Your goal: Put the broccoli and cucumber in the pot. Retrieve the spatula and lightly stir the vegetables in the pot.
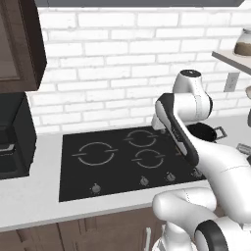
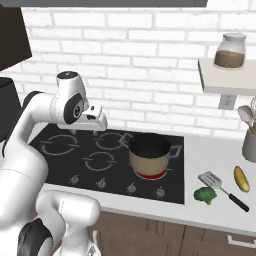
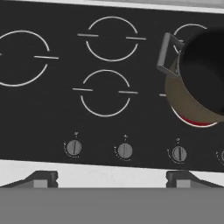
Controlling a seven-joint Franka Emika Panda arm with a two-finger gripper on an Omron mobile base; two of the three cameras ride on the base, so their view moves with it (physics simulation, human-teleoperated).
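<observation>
The tan pot (image 2: 150, 156) with a dark inside stands on the right front burner, which glows red beneath it; it also shows at the right of the hand view as the pot (image 3: 199, 83). On the counter right of the stove lie the broccoli (image 2: 205, 195), the yellow-green cucumber (image 2: 241, 178) and the black-handled spatula (image 2: 222, 186). My gripper (image 3: 113, 179) hangs open and empty above the middle burners, left of the pot and apart from it. In the right base view the gripper (image 2: 96, 125) points down over the stove.
The black cooktop (image 1: 112, 162) has a row of knobs (image 3: 124, 151) along its front edge. A grey utensil cup (image 2: 249, 145) stands at the far right under a shelf with a jar (image 2: 231, 50). A dark coffee machine (image 1: 12, 137) sits left of the stove.
</observation>
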